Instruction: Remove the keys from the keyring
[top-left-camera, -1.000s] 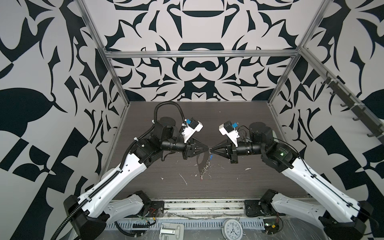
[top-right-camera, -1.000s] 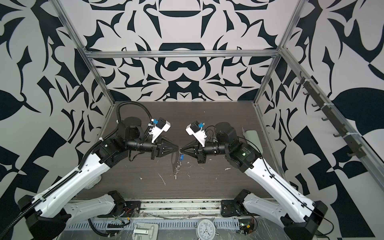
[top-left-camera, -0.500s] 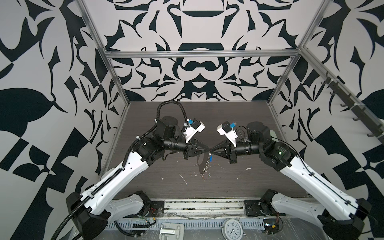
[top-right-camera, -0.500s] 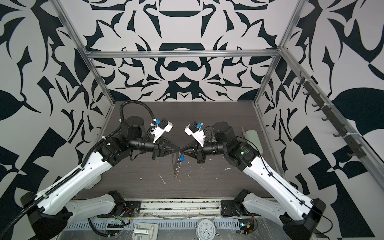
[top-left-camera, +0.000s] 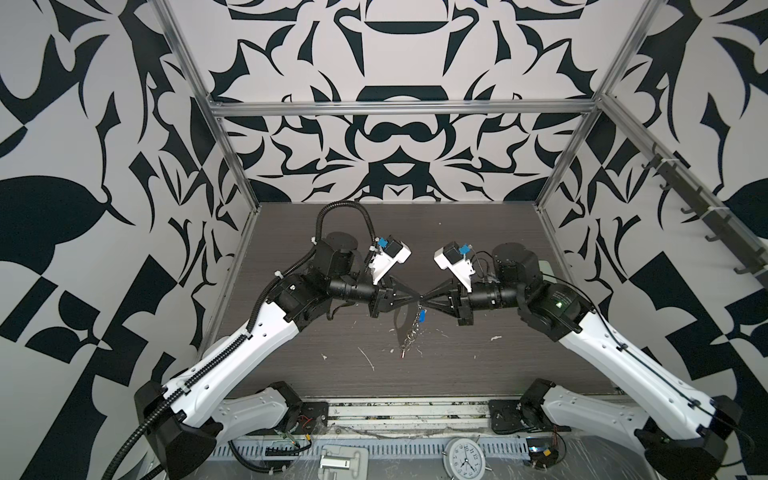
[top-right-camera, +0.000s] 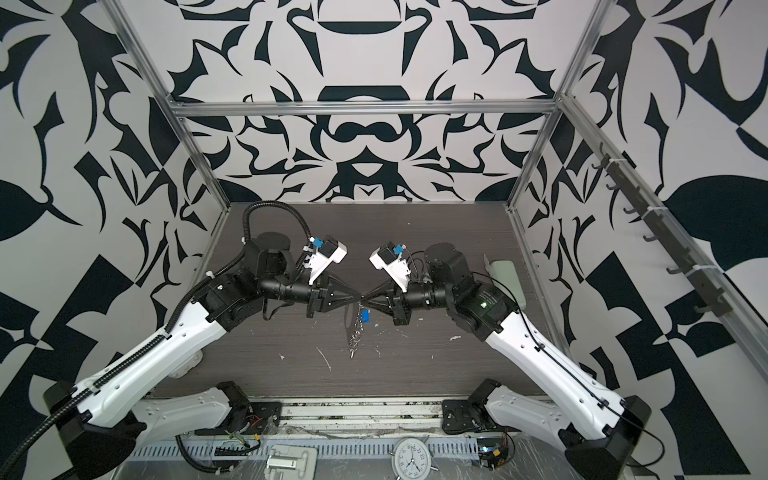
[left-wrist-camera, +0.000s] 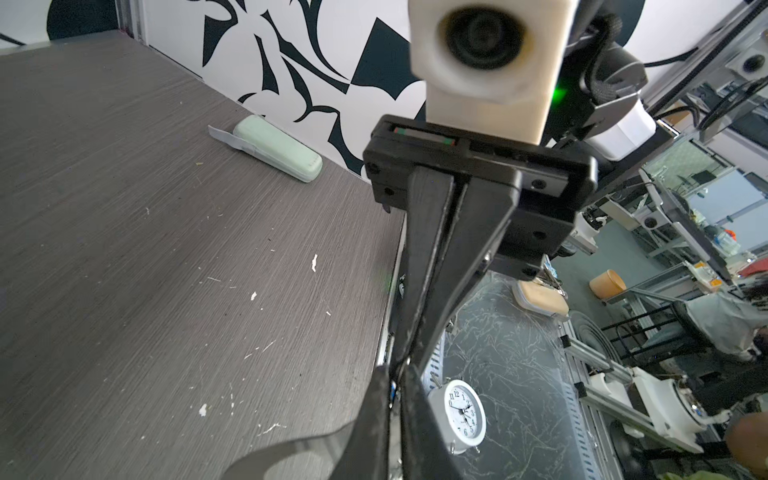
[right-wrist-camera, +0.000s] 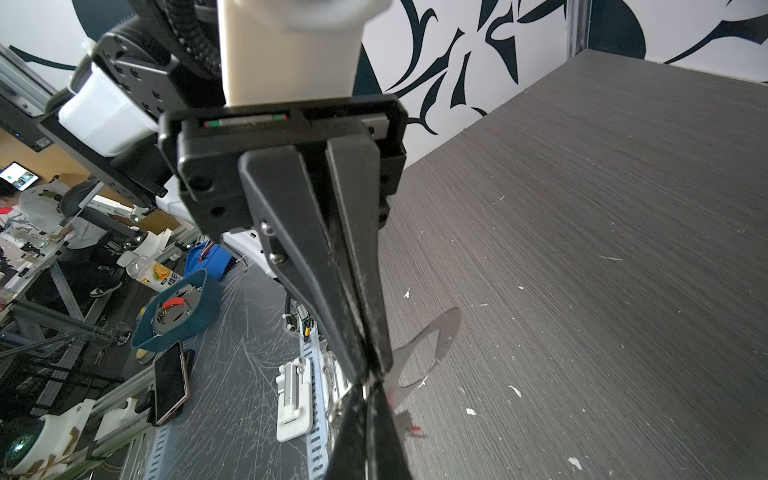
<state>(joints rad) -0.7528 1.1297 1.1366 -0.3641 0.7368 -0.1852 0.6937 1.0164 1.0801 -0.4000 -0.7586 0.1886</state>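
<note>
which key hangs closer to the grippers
The blue-tagged key, hanging just under where the left gripper and right gripper meet; the red-tagged key dangles at the keyring's bottom end.

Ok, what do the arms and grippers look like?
White shells, black joints. Left arm: ribbed black cable hose. Right arm: thin black wire, green light. Left gripper and right gripper: tapered black fingers, white camera block with blue connector.

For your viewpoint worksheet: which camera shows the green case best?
The left wrist view: the case lies whole on the table. In both top views the right arm hides part of it. The right wrist view misses it.
</note>
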